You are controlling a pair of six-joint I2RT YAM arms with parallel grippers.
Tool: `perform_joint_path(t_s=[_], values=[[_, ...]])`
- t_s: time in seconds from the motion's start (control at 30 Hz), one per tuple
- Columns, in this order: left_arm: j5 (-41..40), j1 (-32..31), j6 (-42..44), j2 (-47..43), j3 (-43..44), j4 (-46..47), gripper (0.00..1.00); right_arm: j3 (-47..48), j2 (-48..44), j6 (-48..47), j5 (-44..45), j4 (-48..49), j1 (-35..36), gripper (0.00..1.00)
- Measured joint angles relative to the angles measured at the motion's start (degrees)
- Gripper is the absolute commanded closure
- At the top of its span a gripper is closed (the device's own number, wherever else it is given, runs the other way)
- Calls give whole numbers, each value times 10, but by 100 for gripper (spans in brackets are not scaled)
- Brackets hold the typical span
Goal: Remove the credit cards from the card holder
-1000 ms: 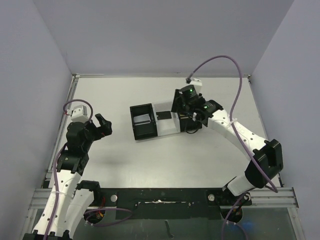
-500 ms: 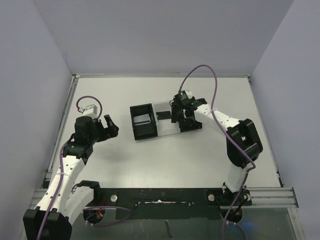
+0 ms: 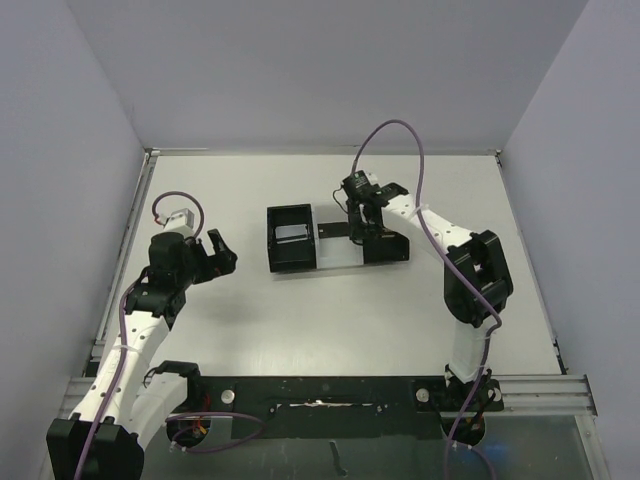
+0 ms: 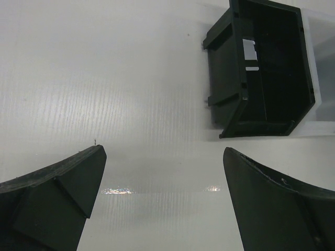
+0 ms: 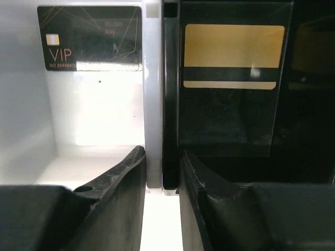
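Now that the right gripper has pinched its divider wall and squared the card holder at table centre, all three credit cards stay inside: the gold card in the 3 o'clock compartment, the VIP card in the middle, the silver-marked card in the left one. The left gripper gapes idle at 9 o'clock.

Shows a white table, matte, faintly ribbed where the left wrist camera looks down on it, with two small glare spots near that view's lower edge. Meets a metal rail along the left side and a dark bar along the near edge. Bears directly a three-part box, set in the far half, slightly right of centre, long side roughly parallel to the far edge. Comprises a black left compartment, a clear middle section and a black right compartment, all joined in one row, flat on the surface.
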Motion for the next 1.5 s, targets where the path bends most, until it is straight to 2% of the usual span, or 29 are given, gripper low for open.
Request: perform_joint_path(t_s=[0.17, 0.33, 0.5, 0.87, 1.2, 1.27, 1.33, 1.43, 1.5], values=[[2, 0, 0, 0, 0, 0, 3, 42, 0, -8, -15, -62, -4, 90], [3, 1, 0, 0, 0, 0, 3, 88, 5, -33, -75, -123, -19, 90], [4, 1, 0, 0, 0, 0, 3, 90, 7, -36, -89, -135, -21, 90], [8, 1, 0, -1, 0, 0, 4, 18, 10, 8, -65, -27, -9, 88], [4, 7, 0, -2, 0, 0, 3, -30, 5, 17, -29, 75, -4, 77], [3, 10, 0, -2, 0, 0, 3, -32, 5, 13, -28, 85, -4, 72], [3, 11, 1, -2, 0, 0, 4, -33, 5, 11, -28, 89, -4, 57], [2, 12, 1, -2, 0, 0, 4, -35, 4, 11, -31, 92, -3, 42], [2, 12, 3, -2, 0, 0, 4, -38, -1, 10, -34, 92, -3, 37]])
